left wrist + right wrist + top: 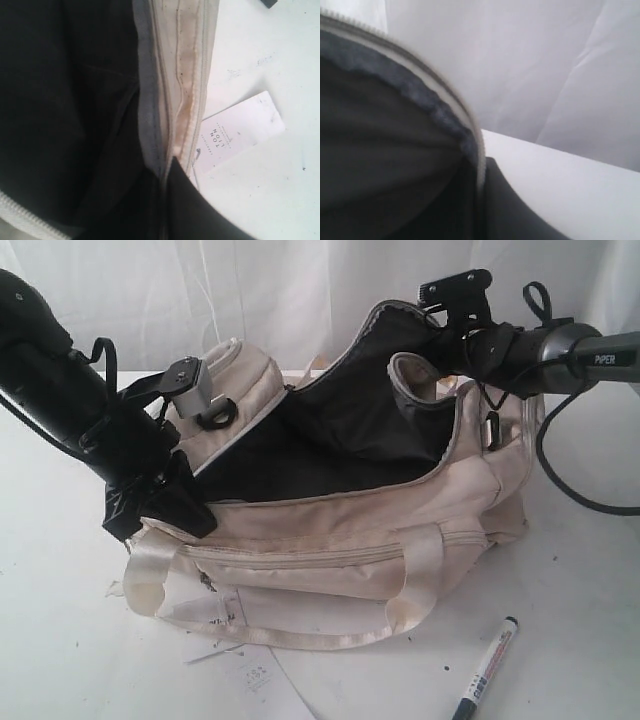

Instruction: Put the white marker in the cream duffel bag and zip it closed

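The cream duffel bag [350,540] lies on the white table with its top gaping, black lining showing. My left gripper [168,502] is shut on the bag's near rim at its left end; in the left wrist view the jaws [165,172] pinch the cream edge and grey zipper tape [185,80]. My right gripper [432,338] is shut on the far flap's zipper edge and holds it raised; the right wrist view shows that edge [427,95] running between the jaws [481,167]. The white marker [487,668] lies on the table in front of the bag's right end, apart from both grippers.
A paper tag [240,132] lies on the table beside the bag's near left side. The satin handles [300,632] sprawl over the table in front of the bag. A white curtain [300,290] hangs behind. A black cable [585,502] loops under the right arm.
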